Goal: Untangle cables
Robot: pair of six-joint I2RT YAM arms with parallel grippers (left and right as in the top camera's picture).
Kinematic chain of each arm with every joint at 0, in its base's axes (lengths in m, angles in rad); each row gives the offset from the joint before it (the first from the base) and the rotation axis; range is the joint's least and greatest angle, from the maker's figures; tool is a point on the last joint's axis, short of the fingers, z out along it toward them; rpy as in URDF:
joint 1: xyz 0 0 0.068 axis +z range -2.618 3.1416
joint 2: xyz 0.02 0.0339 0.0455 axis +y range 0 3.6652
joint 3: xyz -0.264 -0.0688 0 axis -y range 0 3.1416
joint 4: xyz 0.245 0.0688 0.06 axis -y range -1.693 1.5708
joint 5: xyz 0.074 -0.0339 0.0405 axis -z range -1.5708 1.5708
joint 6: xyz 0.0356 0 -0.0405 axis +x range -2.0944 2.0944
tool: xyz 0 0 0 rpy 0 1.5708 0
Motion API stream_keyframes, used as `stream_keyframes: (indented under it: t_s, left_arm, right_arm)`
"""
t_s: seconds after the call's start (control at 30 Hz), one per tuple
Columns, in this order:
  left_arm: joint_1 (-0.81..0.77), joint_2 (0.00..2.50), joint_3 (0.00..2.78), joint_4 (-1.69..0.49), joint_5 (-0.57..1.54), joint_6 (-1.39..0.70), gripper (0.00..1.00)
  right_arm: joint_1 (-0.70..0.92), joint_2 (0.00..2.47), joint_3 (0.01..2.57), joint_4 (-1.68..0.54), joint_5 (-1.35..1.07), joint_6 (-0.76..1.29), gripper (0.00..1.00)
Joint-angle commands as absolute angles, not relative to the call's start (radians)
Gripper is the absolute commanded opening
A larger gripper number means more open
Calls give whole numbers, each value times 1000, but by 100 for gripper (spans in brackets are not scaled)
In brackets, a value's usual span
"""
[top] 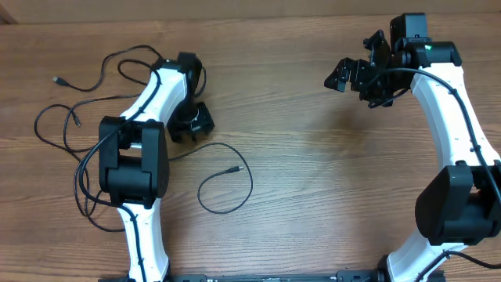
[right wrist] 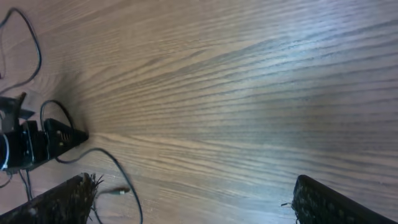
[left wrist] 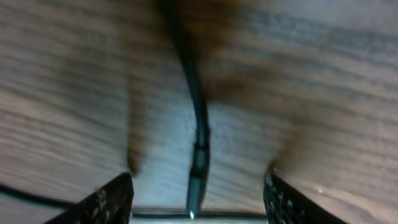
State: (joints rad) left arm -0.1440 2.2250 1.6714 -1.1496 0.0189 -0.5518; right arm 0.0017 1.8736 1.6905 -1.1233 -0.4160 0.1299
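The cables (top: 250, 185) lie as loose loops on the bench (top: 313, 172) at the left of the overhead frame, partly hidden under the left arm (top: 135, 160), whose tool (top: 192, 120) stands spread, unclosed, astride one blurred strand, while the right tool (top: 344, 77) gapes wide at upper right.

no readable text, no labels, no brands, no numbers

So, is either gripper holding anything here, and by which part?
Nothing is held. The left gripper is open, astride a cable near its plug. The right gripper is open over the table.
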Motion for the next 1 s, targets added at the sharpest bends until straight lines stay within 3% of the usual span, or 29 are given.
stream_keyframes:
  t_s: [0.0,0.1,0.2,0.3,0.5,0.7,0.8,0.97]
  left_arm:
    - [-120,2201,1594,-1081,-38,-588,66]
    - [-105,2201,1579,-1034,-28,-587,58]
    - [-105,2201,1569,-996,-26,-587,40]
    - [-112,2201,1560,-965,-25,-587,4]
    - [-100,2191,1713,-965,16,-498,4]
    - [-14,2184,2307,-1232,53,-414,4]
    - [97,2184,2696,-1359,35,-369,4]
    - [345,2183,3065,-1442,19,-359,4]
  right_arm:
    - [5,1861,1701,-1129,-403,121,100]
    - [5,1861,1701,-1132,-401,107,100]
    - [5,1861,1701,-1132,-401,103,100]
    - [5,1861,1701,-1131,-401,102,100]
    - [5,1861,1701,-1132,-401,103,100]
    - [6,1861,1701,-1132,-405,103,100]
    - [19,1861,1701,-1131,-405,103,100]
    - [67,1861,1701,-1120,-405,103,100]
